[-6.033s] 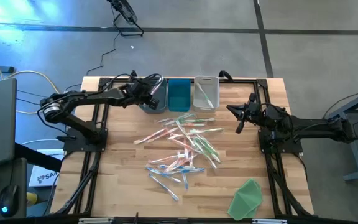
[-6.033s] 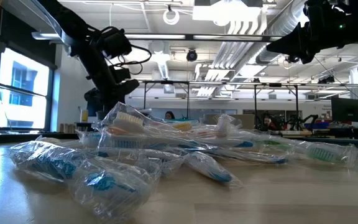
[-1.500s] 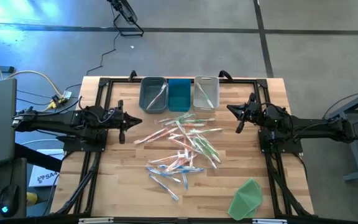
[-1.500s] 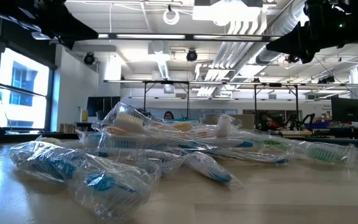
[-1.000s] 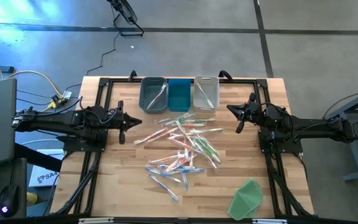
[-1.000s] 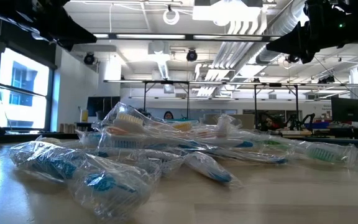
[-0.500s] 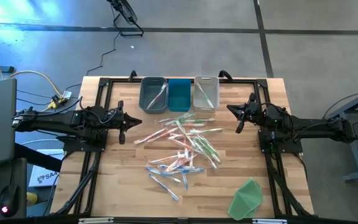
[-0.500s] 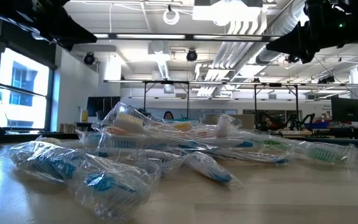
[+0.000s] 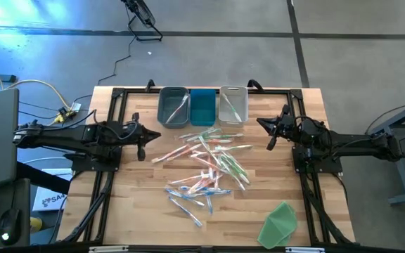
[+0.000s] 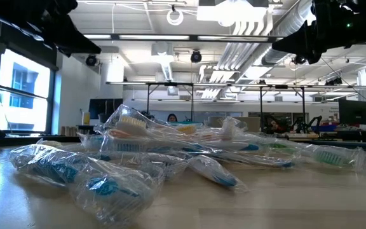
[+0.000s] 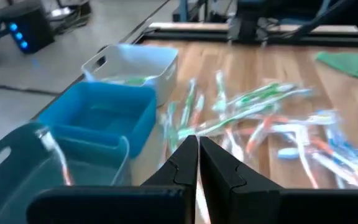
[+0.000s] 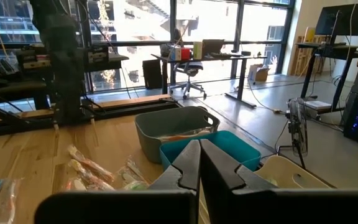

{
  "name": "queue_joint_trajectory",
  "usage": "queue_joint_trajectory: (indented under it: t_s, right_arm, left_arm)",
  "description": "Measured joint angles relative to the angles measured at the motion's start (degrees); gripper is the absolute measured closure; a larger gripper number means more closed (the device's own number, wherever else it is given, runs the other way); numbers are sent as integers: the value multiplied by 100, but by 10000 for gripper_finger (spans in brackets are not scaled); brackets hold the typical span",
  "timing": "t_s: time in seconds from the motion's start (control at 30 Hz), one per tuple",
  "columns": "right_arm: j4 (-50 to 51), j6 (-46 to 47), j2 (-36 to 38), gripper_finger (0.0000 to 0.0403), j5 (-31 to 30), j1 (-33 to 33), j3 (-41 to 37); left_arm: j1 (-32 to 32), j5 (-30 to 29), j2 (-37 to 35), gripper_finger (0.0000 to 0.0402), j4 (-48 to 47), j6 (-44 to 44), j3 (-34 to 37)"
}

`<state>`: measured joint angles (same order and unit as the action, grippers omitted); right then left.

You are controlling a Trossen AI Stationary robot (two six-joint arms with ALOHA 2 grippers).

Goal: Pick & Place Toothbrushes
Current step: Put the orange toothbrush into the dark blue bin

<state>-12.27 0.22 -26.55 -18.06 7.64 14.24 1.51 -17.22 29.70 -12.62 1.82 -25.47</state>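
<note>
Since six seconds ago our left gripper (image 9: 151, 137) has left the grey bin (image 9: 173, 107) and now hovers beside the pile, jaws pressed together, holding nothing. Our right gripper (image 9: 262, 124) waits opposite, fingers closed and empty. The toothbrushes (image 9: 206, 164) lie scattered mid-table, below the blue bin (image 9: 202, 107) and white bin (image 9: 233, 105).
</note>
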Motion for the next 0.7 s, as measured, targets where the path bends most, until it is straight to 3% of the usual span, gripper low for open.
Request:
queue_joint_trajectory:
  t_s: [0.7]
  right_arm:
    - [7,-19,0,400,0,0,0]
  left_arm:
    - [0,-414,2054,391,308,1169,0]
